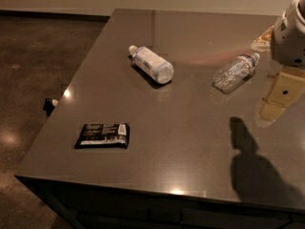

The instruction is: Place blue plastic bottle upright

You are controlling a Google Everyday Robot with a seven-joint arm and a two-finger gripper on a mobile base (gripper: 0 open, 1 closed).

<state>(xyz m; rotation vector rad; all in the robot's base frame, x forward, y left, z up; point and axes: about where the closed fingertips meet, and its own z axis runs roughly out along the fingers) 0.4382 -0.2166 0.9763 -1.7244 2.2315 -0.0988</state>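
Observation:
The blue plastic bottle (151, 64) lies on its side on the grey table (181, 128), in the far middle. Its white cap points to the far left and its pale label faces up. My gripper (283, 95) hangs at the right edge of the view, above the table's right side. It is well to the right of the blue bottle and holds nothing that I can see. The arm's white housing (290, 32) sits above it.
A thinner, wrinkly clear bottle (235, 72) lies on its side just left of the gripper. A black snack packet (103, 135) lies flat near the front left. A yellowish packet (262, 39) shows partly behind the arm. The table's edges run along the left and front.

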